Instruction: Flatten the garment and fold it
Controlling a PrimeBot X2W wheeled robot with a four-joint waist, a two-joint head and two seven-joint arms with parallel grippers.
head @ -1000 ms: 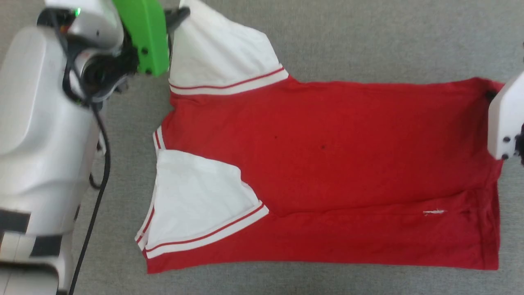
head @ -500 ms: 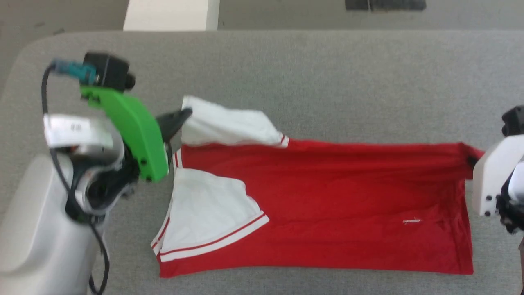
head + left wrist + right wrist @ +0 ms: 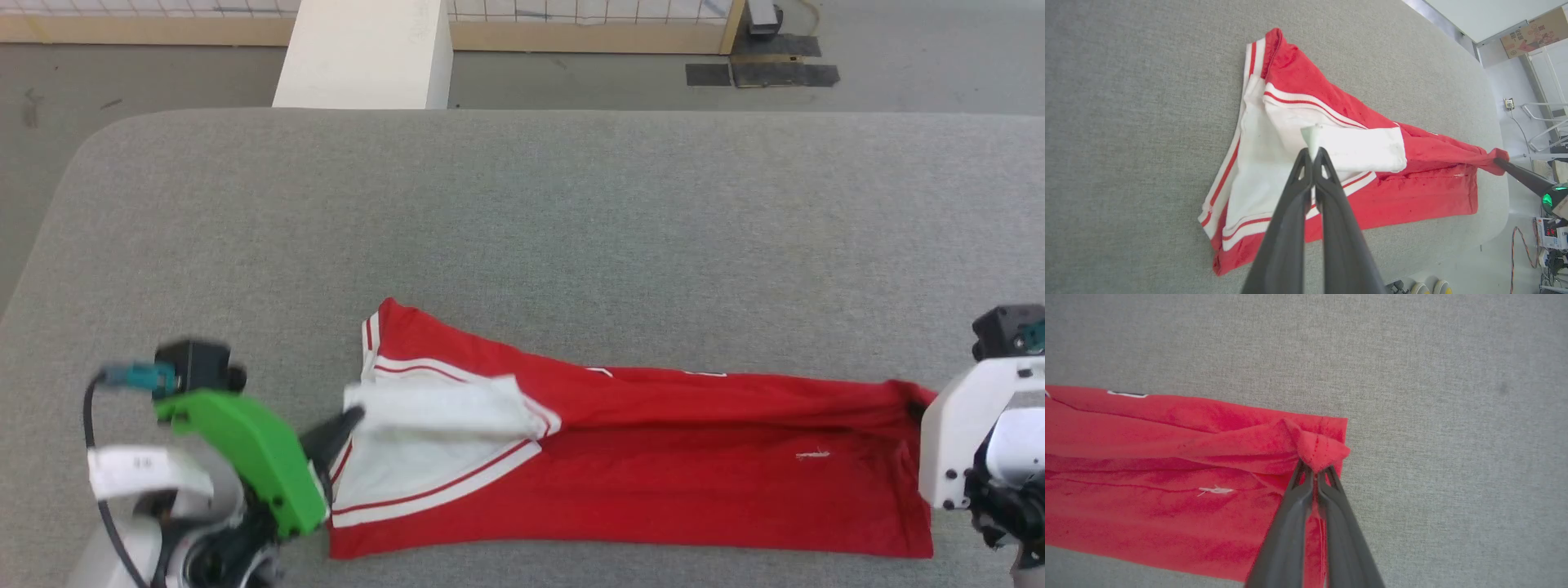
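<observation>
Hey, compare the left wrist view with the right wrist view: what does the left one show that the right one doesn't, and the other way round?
Left wrist view: the left pincer shut on the tip of a white sleeve, the second sleeve beneath it, and the striped trim at the garment's neck end. Right wrist view: the right pincer up close, shut on the bunched red hem corner. Both: the red body, partly folded over itself, lying on the grey table.
</observation>
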